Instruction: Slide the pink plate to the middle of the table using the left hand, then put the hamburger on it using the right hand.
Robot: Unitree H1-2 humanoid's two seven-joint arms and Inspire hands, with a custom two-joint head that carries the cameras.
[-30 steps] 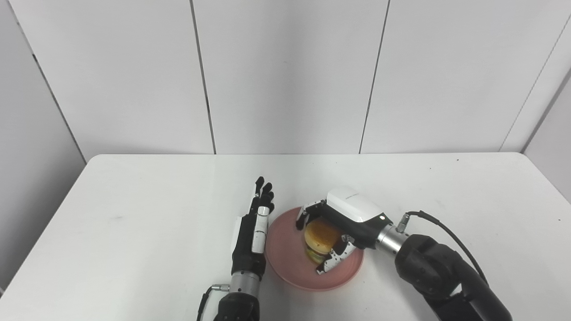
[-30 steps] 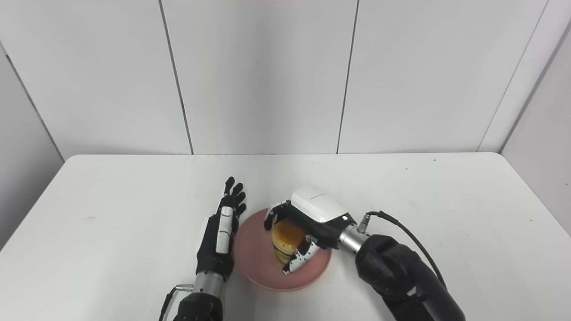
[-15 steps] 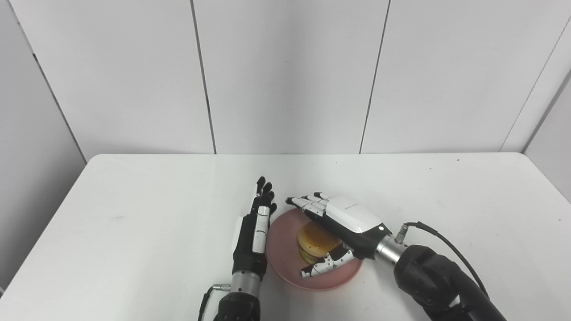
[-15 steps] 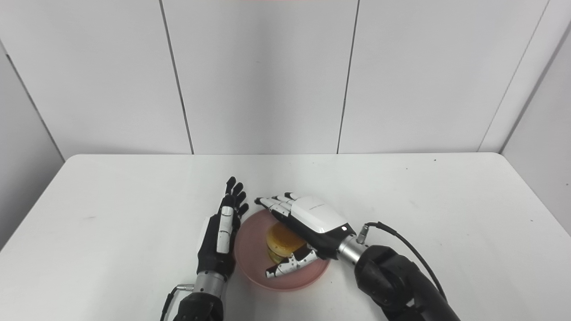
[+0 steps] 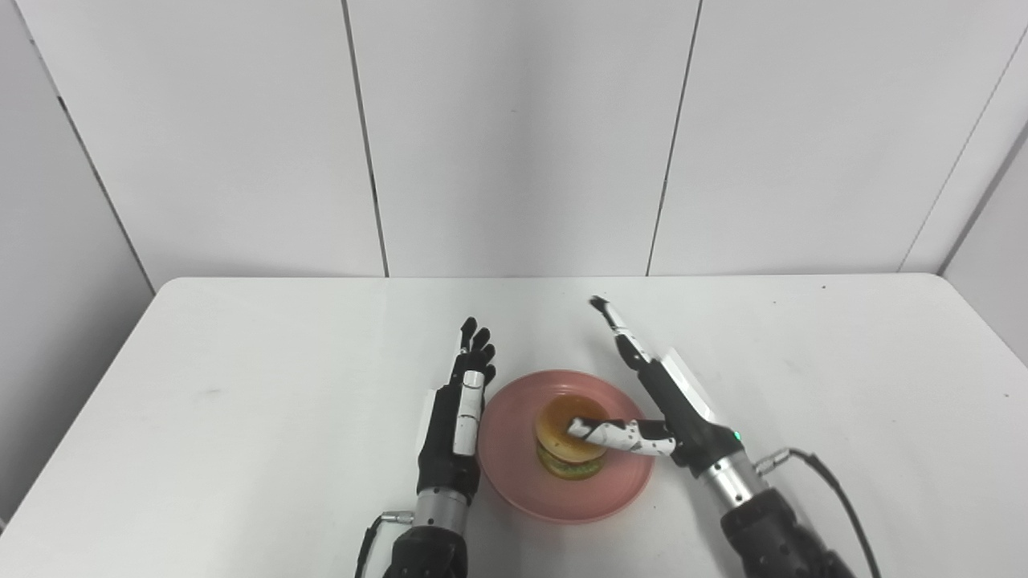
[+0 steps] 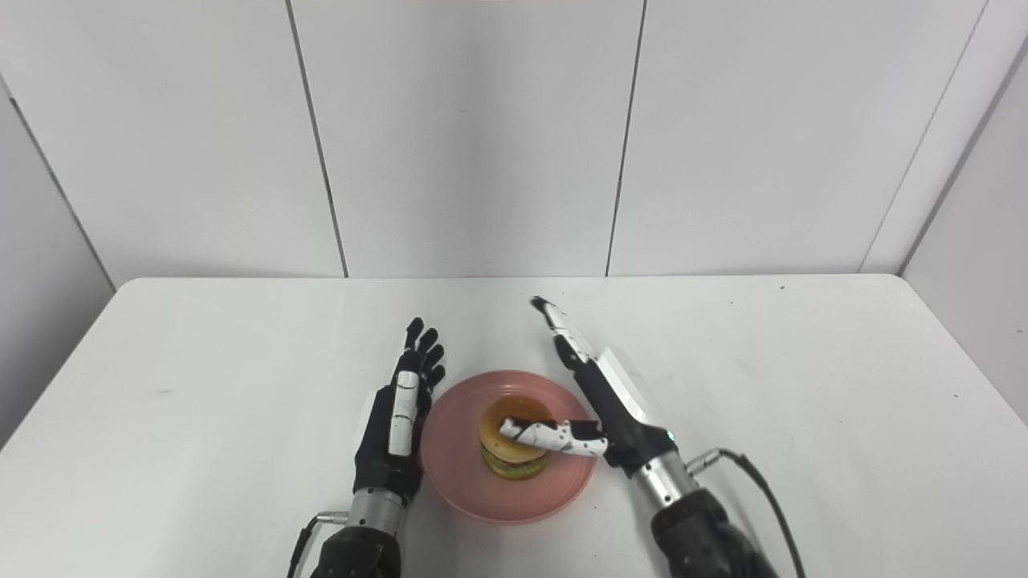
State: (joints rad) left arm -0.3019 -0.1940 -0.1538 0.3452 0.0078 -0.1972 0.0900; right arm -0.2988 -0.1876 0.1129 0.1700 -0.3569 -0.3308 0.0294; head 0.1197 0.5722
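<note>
Right hand [image 5: 671,401] stands edge-up just right of the plate [image 5: 514,466], fingers stretched out together toward the far side of the table [image 5: 241,361] and holding nothing; its thumb reaches left across the top of the burger [image 5: 569,437], though whether it touches the bun cannot be told. Left hand [image 5: 456,417] also stands on edge, fingers straight and apart, empty, right against the plate's left rim. That plate lies near the table's middle, toward the front, with the burger upright at its centre, so both steps look done. By its look the burger is light and soft, a stack of layers that could shear or tip if nudged from one side; any fresh hold should be low, on opposite sides, pressing gently. As for the plate, it seems stiff and smooth, likely to slide easily when pushed at the rim.
</note>
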